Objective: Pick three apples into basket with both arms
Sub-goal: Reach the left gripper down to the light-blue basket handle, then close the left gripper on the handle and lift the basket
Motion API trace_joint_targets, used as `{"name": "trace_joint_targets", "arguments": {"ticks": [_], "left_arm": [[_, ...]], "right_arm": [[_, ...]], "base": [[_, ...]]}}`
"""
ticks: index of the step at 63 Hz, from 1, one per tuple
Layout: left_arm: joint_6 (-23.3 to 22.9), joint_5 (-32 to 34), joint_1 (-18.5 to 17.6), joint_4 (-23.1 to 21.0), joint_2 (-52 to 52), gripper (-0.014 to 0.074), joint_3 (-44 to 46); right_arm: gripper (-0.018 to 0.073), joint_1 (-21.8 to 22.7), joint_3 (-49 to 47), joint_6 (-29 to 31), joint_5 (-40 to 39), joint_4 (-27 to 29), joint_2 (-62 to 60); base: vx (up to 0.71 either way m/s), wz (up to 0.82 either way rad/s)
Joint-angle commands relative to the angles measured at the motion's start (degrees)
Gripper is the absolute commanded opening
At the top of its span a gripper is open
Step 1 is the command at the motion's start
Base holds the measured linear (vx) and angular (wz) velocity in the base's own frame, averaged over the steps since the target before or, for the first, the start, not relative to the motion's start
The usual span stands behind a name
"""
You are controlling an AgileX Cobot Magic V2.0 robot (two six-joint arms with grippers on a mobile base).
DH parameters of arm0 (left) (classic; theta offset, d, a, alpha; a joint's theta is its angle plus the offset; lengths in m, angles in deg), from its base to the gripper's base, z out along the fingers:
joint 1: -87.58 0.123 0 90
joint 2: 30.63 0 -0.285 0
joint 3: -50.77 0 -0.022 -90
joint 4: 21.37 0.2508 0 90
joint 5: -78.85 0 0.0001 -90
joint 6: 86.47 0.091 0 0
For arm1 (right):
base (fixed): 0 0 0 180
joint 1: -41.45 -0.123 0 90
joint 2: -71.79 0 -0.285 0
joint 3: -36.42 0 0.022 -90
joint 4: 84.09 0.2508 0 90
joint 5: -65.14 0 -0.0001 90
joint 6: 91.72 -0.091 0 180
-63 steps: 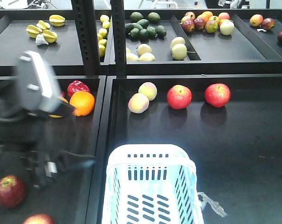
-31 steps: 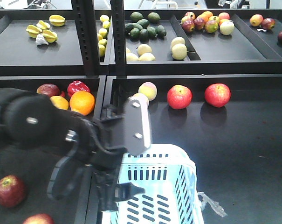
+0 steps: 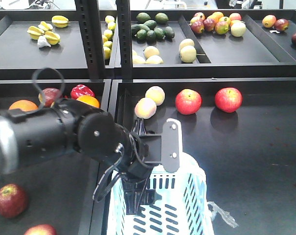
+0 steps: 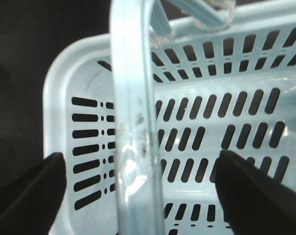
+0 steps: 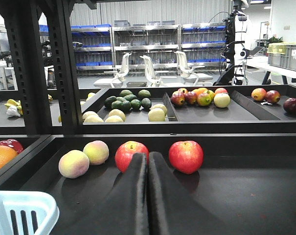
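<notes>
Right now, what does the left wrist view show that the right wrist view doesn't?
Only the left wrist view: the basket from above, its slotted inside holding no fruit in the part shown, its hoop handle, a clear plastic strip, and the left pincer open above it. Only the right wrist view: the right pincer shut, two red apples, two peaches, and a fruit tray behind. Both: the basket, just a corner in the right wrist view.
</notes>
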State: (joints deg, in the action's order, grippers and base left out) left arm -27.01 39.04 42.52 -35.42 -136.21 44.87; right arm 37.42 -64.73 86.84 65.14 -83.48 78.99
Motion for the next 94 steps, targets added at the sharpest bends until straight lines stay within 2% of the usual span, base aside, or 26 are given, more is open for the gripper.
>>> {"name": "trace_joint_targets", "arguments": {"ticks": [1,11,27,38,47,54,60,67,75,87,94], "left_arm": [[-0.18,2.58,-0.3,0.0,1.36,0.0538,1.86],[-0.18,3.08,-0.3,0.0,1.05,0.0411,1.86],[-0.18,2.95,-0.3,0.0,1.28,-0.0008,1.86],[-0.22,2.36,-0.3,0.0,3.67,-0.0008,1.86],[-0.22,-0.53,-0.09,0.41,7.83,-0.0007,1.86],[-0.44,-3.29,-0.09,2.52,12.61,-0.0006,1.86],[-3.17,-5.23,-0.09,5.22,17.05,-0.0006,1.86],[-9.02,-6.48,-0.09,10.75,22.93,-0.0006,1.86],[-15.83,-8.09,-0.09,19.42,29.44,-0.0006,1.86],[-24.9,-11.21,-0.09,30.14,37.57,-0.0006,1.86],[-29.72,-13.64,-0.09,34.73,41.23,-0.0006,1.86]], "right_arm": [[-0.0009,-0.03,0.83,0.43,-4.18,-0.17,-0.44],[-0.0009,-0.03,0.83,0.43,-4.18,-0.17,-0.44],[-0.0009,-0.03,0.83,0.43,-4.18,-0.17,-0.44],[-0.0009,-0.03,0.83,0.43,-4.18,-0.17,-0.44],[-0.0009,-0.03,0.83,0.43,-4.18,-0.17,-0.44],[-0.0009,-0.03,0.83,0.43,-4.18,-0.17,-0.44],[-0.0009,-0.03,0.83,0.43,-4.18,-0.17,-0.44],[-0.0009,-0.03,0.83,0.43,-4.18,-0.17,-0.44],[-0.0009,-0.03,0.83,0.43,-4.18,-0.17,-0.44],[-0.0009,-0.03,0.83,0.43,-4.18,-0.17,-0.44],[-0.0009,-0.03,0.83,0.43,-4.18,-0.17,-0.44]], "base": [[0.0,0.0],[0.0,0.0],[0.0,0.0],[0.0,0.0],[0.0,0.0],[0.0,0.0],[0.0,0.0],[0.0,0.0],[0.0,0.0],[0.0,0.0],[0.0,0.0]]}}
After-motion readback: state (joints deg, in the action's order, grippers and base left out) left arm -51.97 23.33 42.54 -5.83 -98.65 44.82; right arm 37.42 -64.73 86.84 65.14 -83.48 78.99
